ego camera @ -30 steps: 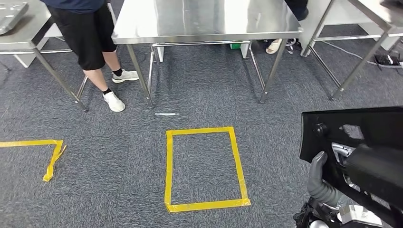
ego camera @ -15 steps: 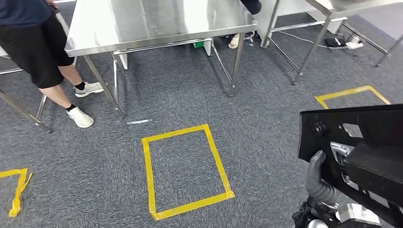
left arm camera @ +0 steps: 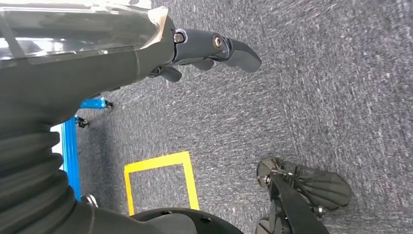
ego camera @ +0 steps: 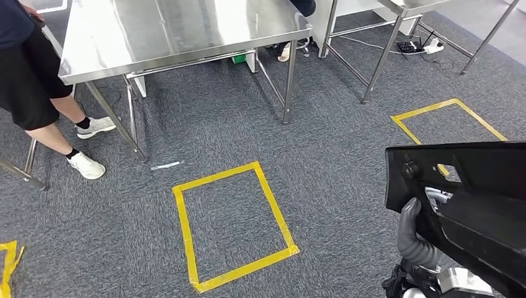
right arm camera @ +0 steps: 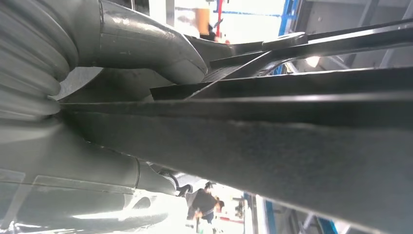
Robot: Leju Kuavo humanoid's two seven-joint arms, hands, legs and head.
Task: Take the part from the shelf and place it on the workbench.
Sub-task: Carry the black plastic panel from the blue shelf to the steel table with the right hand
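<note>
Gripping the black part (ego camera: 471, 198), the right hand (ego camera: 417, 239) is seen at the lower right of the head view, its grey thumb pressed up against the panel's near face. In the right wrist view the thumb (right arm camera: 146, 46) is laid over the top of the dark slab (right arm camera: 272, 141), which is clamped against the palm; the other fingers are hidden behind it. The part is a flat, matte black panel with rounded corners, a round knob near its upper left corner and a cut-out through which metal shows; it is held tilted, above the carpet at the lower right of the frame, well apart from the steel bench (ego camera: 180, 28) in the upper left.

The left hand (left arm camera: 209, 48) is seen in its wrist view with dark fingers stretched out and slightly spread, nothing being held, over grey carpet.

A yellow tape rectangle (ego camera: 232, 226) is marked on the floor at centre, a person's legs (ego camera: 56, 124) being seen at the left edge.
</note>
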